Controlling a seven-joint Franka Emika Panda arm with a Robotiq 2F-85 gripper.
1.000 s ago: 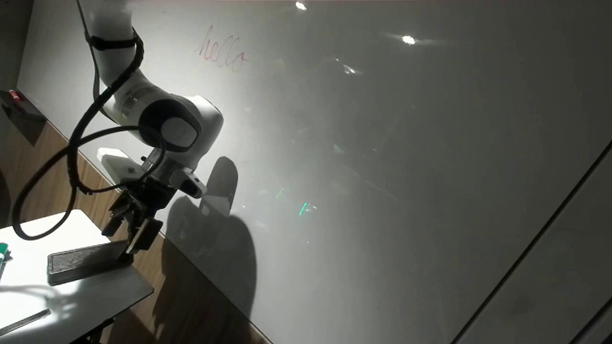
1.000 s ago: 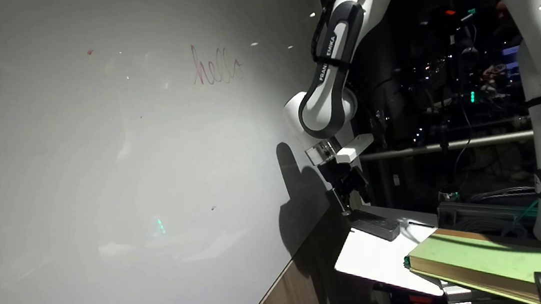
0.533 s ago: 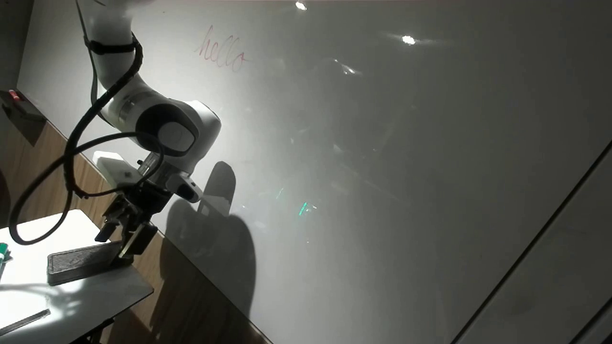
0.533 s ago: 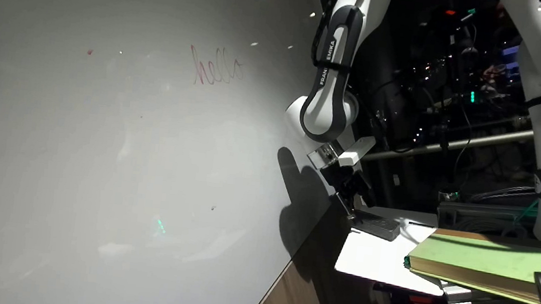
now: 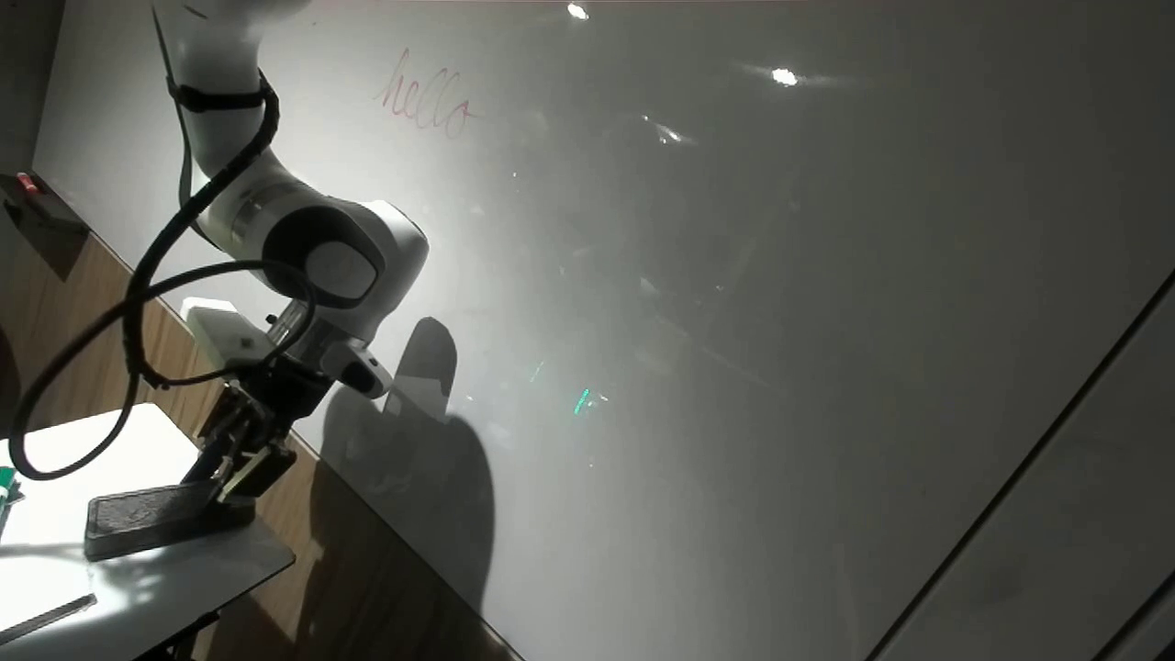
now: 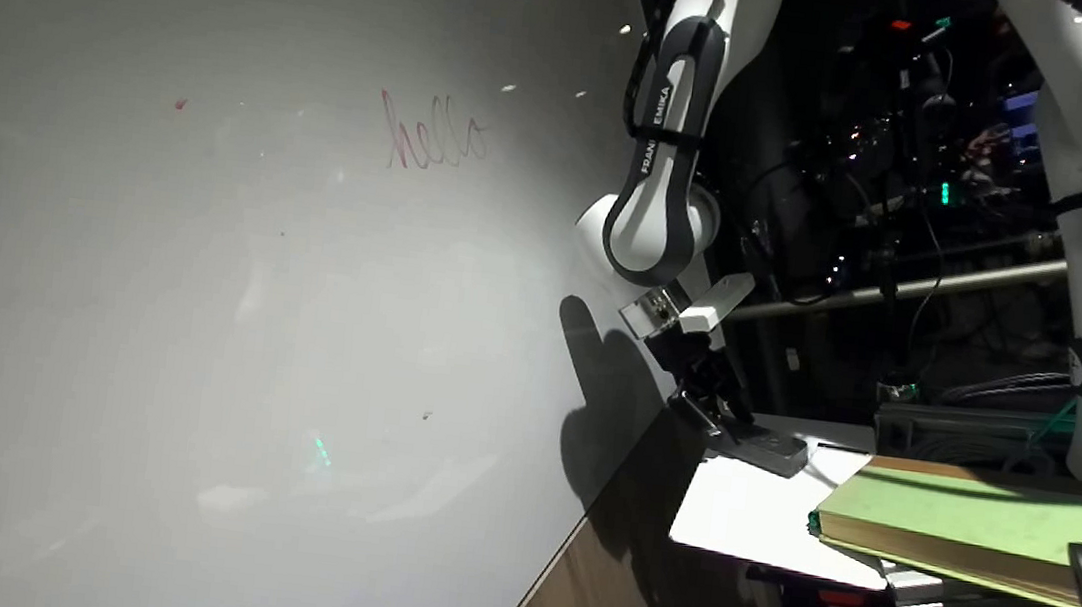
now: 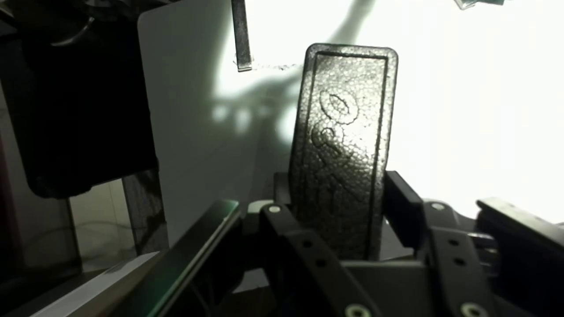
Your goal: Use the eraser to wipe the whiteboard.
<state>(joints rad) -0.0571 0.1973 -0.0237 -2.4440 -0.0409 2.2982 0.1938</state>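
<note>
In the wrist view, the pincer [image 7: 338,193] straddles the eraser [image 7: 346,114] across its width, with a finger [image 7: 402,207] set against each long side; it appears to be pinching the block. The eraser lies embossed face up, its longer portion projecting ahead of the grip. It is on the counter [image 7: 185,114] or barely above it; the underside is hidden, so contact cannot be confirmed.

Step in hand, as judged: securing the hold and beginning the lift. Firm, even pressure on both sides is advised before raising, since an off-centre hold may let the free end droop or twist. The lift should run straight up, without scraping.

A thin dark strip [image 7: 241,39] lies on the counter, apart from the eraser.

Beyond stands the whiteboard [image 5: 734,459], bearing red "hello" writing [image 5: 427,101], unwiped in both exterior views. Before wiping, the underside, presumably the wiping face, requires turning flat towards the board.
</note>
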